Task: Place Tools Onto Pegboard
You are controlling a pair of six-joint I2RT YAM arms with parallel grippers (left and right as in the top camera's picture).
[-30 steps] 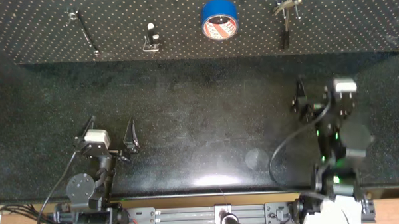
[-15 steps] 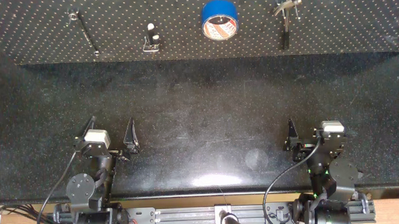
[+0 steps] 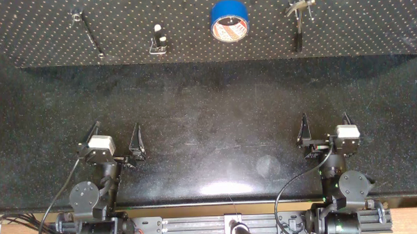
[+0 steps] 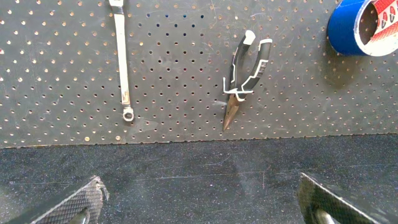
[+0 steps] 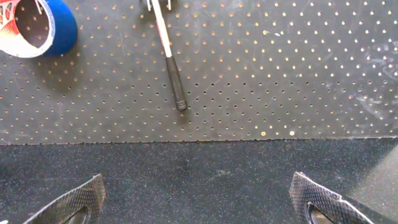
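Hanging handle-down at the table's (image 3: 208, 110) far edge, the hammer (image 3: 298, 27) lay dead ahead of the right gripper (image 3: 324, 121); it and the left gripper (image 3: 116, 130) gaped empty.

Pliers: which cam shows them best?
Left wrist view: the pliers hang face-on on the pegboard, handles up, tip down. The top view catches them steeply foreshortened, so their shape is hard to read.

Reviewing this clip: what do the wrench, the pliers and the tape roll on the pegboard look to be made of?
Wrench: bare metal, likely steel, judging by its pale silvery shine.
Pliers: dark metal nose; the handles seem to be plastic or rubber, sleeved in black and white.
Tape roll: blue with a smooth outside, probably plastic film; the core material is unclear.
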